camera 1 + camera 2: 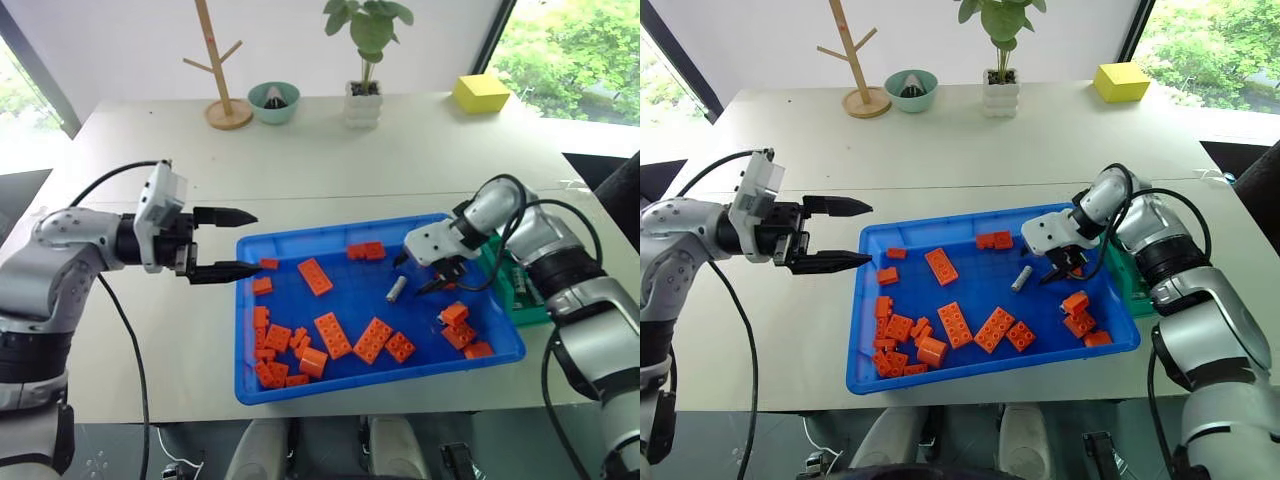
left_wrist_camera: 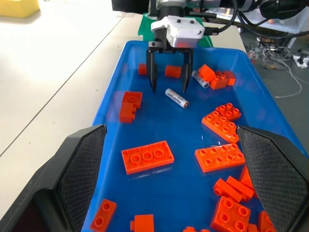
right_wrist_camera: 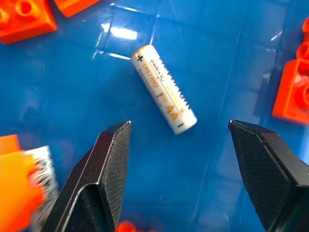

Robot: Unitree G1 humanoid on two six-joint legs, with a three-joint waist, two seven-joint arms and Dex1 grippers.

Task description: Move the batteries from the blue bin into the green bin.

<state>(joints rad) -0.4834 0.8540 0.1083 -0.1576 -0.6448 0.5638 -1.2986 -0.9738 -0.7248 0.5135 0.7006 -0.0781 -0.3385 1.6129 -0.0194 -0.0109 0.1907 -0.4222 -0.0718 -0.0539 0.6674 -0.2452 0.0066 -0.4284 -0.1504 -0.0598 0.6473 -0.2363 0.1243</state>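
Here the right gripper [image 1: 428, 276] points down, fingers spread above a battery [image 1: 397, 289].

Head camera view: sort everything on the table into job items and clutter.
Job items:
- slim white AA battery
- second battery beside bricks
- wide shallow blue plastic bin
- small green plastic bin
- open right gripper

Clutter:
- orange studded bricks
- teal bowl
- wooden branch stand
- potted plant
- yellow block

Head stereo pair looks forward and down over the bench [image 1: 330, 170]. Left wrist view faces level along the blue bin [image 2: 111, 96]. Right wrist view looks steeply down, close above one battery [image 3: 164, 89], which all views share.
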